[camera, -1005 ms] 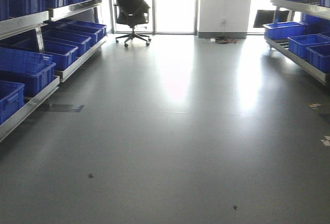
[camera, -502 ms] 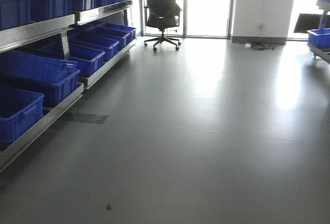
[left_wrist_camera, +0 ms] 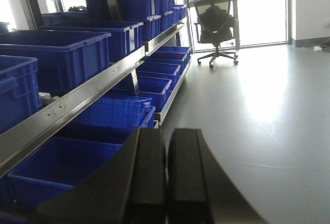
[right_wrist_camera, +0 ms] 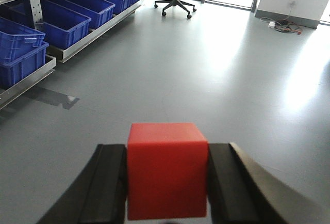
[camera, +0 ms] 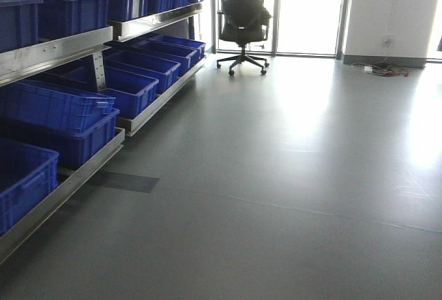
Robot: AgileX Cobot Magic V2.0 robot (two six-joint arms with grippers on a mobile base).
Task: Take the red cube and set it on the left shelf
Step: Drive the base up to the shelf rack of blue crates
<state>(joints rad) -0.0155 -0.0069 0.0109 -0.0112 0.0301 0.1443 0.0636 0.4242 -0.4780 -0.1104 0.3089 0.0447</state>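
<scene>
A: While the right gripper (right_wrist_camera: 167,182) pinches the red cube (right_wrist_camera: 167,168), where is the left shelf (camera: 55,50)?
B: Off to the left, loaded with blue crates (camera: 69,10); the left gripper (left_wrist_camera: 166,175) sits pressed together.

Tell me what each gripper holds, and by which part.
The right gripper clamps the red cube by its left and right faces. The left gripper is shut, with nothing between its fingers.
</scene>
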